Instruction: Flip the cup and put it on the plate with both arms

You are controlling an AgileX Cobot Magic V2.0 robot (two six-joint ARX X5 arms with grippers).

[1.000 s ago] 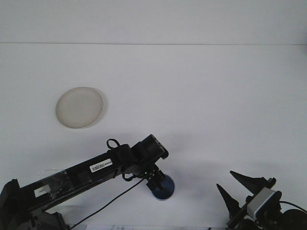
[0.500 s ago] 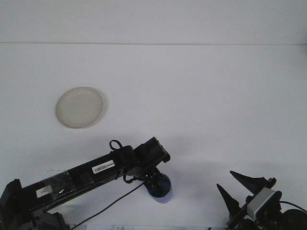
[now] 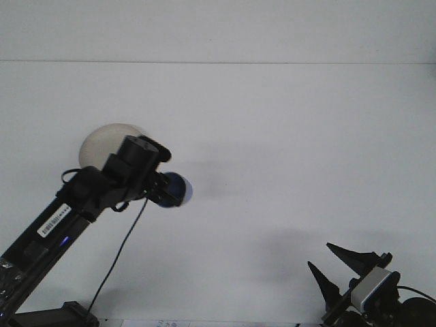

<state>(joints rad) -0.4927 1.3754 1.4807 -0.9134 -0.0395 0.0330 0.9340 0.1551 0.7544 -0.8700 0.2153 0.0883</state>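
A blue cup [image 3: 178, 190] hangs in the air above the table, held by my left gripper [image 3: 163, 190], which is shut on it. The cup is tilted, with its open mouth facing up. Just behind and to the left lies the pale round plate [image 3: 102, 139], partly hidden by the left arm's wrist. My right gripper [image 3: 338, 266] stands open at the lower right corner, its dark pointed fingers [image 3: 352, 255] spread and empty, far from the cup.
The white table [image 3: 293, 150] runs back to a far edge near the top of the view. A black cable [image 3: 119, 255] dangles from the left arm toward the table's front edge.
My left arm has lifted the blue cup from the front centre of the table and swung it up and left, close to the plate. The right gripper has not moved.
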